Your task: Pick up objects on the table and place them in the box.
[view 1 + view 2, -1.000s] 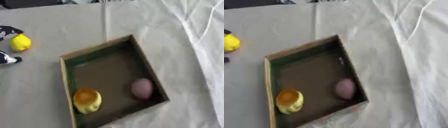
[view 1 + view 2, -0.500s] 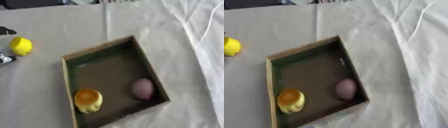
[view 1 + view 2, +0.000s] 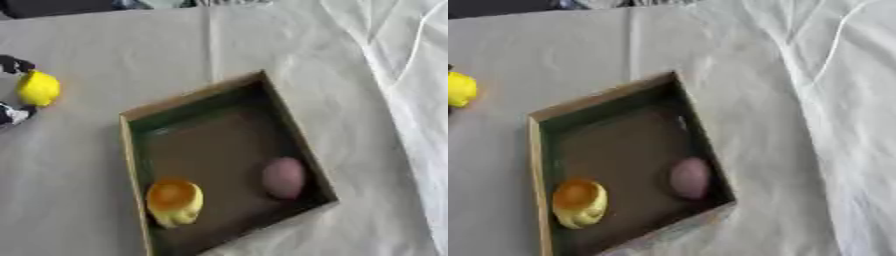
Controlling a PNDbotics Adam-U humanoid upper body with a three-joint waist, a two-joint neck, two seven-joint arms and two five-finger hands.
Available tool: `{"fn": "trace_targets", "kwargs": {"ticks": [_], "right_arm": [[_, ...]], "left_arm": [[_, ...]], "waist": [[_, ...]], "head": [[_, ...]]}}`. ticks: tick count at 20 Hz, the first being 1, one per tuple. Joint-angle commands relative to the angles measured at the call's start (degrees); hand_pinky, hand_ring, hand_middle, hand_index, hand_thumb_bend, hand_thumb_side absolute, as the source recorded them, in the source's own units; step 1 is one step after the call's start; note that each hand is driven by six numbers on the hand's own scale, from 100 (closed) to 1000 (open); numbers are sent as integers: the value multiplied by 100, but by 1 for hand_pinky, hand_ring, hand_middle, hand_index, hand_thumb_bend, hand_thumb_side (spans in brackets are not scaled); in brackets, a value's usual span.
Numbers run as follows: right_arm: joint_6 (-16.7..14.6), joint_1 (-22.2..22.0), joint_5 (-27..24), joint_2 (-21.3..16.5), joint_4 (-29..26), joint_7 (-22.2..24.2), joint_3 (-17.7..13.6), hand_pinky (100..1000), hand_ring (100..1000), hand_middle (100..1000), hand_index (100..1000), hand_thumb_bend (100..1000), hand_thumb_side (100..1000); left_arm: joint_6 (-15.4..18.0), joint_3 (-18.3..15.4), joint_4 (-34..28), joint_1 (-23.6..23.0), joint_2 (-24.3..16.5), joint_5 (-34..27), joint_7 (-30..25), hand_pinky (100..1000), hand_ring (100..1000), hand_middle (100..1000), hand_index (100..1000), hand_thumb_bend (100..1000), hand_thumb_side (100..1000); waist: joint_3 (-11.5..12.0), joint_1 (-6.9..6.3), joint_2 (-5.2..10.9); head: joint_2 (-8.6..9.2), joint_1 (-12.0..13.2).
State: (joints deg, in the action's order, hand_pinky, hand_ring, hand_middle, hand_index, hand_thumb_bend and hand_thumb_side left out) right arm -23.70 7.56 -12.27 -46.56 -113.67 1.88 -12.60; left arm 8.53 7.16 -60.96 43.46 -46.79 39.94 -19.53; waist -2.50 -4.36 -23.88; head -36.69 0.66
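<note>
Lemon (image 3: 38, 88) at the table's left edge sits pinched in the left hand (image 3: 12, 90).

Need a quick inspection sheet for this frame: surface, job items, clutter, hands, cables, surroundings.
Surface: table under pale creased cloth.
Job's things: open box; inside, a purple oval object and a yellow-orange object. Yellow object outside, at left edge.
Clutter: nothing seen.
Hands: left hand fingers around the yellow object; right not in view.
Cables: thin white line on the cloth, far right.
Surroundings: dark strip along the far edge.
</note>
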Motion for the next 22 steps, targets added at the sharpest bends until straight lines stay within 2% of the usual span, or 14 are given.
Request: {"fn": "trace_targets", "kwargs": {"ticks": [1,2,3,4,7,10,15,19,22], "right_arm": [[6,50,-55,-99,-92,58,-21,901,801,543,816,100,470],[8,50,-62,-96,-92,73,-17,901,801,543,816,100,470],[10,44,-70,-91,-92,86,-15,903,802,542,818,100,470],[14,35,-81,-86,-92,97,-16,904,803,541,818,100,470],[24,9,-125,-70,-92,125,-21,905,803,540,818,100,470],[11,-8,-172,-67,-92,132,-38,905,803,541,818,100,470],[-50,49,-311,-84,-92,20,-87,901,803,547,815,100,470],[-99,85,-428,-123,-92,-57,-90,899,802,549,814,100,470],[-106,23,-454,-129,-92,-109,-121,899,802,550,813,100,470]], "left_arm": [[17,-51,-6,116,-158,-8,29,709,675,596,791,279,171],[15,-54,-25,119,-157,33,89,679,638,569,765,258,166],[10,-76,-80,125,-160,63,162,556,530,472,646,181,147],[-11,-111,-174,127,-170,92,246,518,495,432,603,168,147],[-66,-175,-565,130,-190,70,518,490,457,368,547,116,143],[129,-34,-1000,177,-173,-149,792,481,447,353,537,100,136],[565,554,-1725,588,249,-474,1160,483,447,389,540,100,107],[919,1126,-2301,1055,811,-544,1007,492,451,394,544,100,117],[1178,1543,-2721,1026,1231,-676,782,493,450,395,545,100,142]], "waist": [[-12,8,111],[-14,7,112],[-14,6,117],[-11,7,124],[9,14,160],[43,32,208],[78,108,324],[154,196,446],[285,232,520]], "head": [[65,24],[60,24],[56,19],[50,11],[23,-8],[-14,-32],[-119,18],[-245,5],[-342,-103]]}}
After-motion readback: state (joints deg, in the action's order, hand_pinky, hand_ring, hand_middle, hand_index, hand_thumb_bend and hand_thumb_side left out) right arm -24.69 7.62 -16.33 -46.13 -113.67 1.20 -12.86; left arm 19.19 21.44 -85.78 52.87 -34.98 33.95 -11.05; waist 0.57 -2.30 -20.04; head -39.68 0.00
